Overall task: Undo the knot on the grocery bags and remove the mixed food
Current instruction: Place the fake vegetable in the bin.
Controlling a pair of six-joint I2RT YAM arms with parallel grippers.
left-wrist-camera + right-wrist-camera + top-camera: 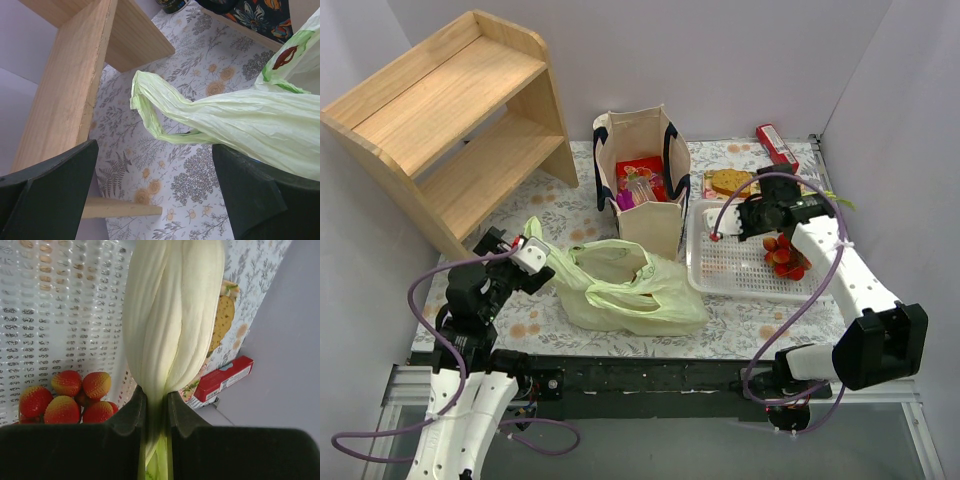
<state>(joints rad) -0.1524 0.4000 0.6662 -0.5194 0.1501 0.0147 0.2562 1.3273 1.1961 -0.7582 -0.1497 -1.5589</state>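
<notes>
The pale green plastic bag lies slack on the floral mat, its mouth gaping. No knot shows: one handle loop stretches loose toward my left gripper. That gripper is open, and the bag film rests against its right finger. My right gripper hangs over the white basket. In the right wrist view it is shut on the stalk of a pale white-green vegetable. Lychees lie in the basket. The beige tote stands upright with packets and a bottle inside.
A wooden two-shelf rack stands at the back left, close to my left arm. A brown biscuit and a red packet lie behind the basket near the right wall. Grey walls close in on both sides.
</notes>
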